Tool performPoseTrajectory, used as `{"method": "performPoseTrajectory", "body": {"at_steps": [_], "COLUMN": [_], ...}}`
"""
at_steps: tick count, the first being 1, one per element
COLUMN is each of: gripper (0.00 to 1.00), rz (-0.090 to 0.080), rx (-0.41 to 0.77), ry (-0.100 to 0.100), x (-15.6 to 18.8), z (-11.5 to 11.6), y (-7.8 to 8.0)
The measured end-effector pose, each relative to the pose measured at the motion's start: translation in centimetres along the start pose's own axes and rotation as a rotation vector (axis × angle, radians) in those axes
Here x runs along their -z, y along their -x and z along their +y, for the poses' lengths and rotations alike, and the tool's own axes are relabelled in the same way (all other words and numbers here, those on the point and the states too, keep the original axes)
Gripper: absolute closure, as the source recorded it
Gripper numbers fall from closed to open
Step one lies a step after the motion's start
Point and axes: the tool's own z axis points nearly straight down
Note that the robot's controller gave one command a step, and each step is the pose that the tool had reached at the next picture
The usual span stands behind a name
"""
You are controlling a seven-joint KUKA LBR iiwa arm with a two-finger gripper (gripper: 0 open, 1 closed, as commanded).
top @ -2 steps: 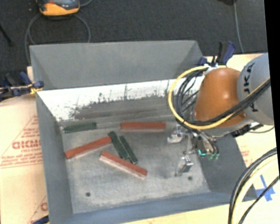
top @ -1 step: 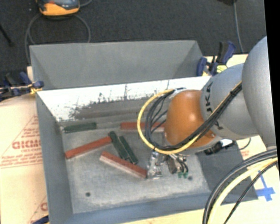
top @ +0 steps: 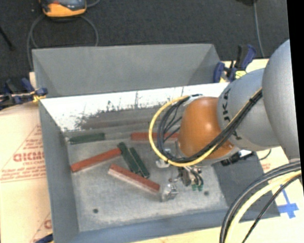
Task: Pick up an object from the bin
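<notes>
Doing this well is, in my judgement, meaning squaring the hand point(top: 170, 192) across the narrow width of the pale red stick point(top: 131, 178), clear of the two dark green sticks point(top: 133, 160) just beyond it. The stick is lying slantwise on the floor of the bin point(top: 61, 205), toward the front wall. Its right end is sitting just beside the hand. I cannot tell whether the hand is standing wide or narrow.

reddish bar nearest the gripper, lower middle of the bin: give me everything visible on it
The reddish bar is long, narrow and straight, with a paler pink strip along its upper edge; the material is unclear, maybe plastic. It lies flat on the bin floor, slanting from upper left down to lower right. Its lower right end reaches the gripper, and the dark green sticks end close above its middle; contact cannot be told at either spot.
</notes>
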Motion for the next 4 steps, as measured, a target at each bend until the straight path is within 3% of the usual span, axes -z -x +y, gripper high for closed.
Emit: {"method": "performPoseTrajectory", "body": {"at_steps": [1,2,3,4], "gripper": [0.0,1.0,1.0,1.0], "rz": [0.0,0.026,0.026,0.025], "rx": [0.001,-0.054,-0.053,-0.048], "ry": [0.0,-0.003,-0.003,-0.002], "x": [0.0,0.2,0.2,12.0], "z": [0.0,7.4,7.4,6.6], "y": [0.0,1.3,1.3,2.7]}}
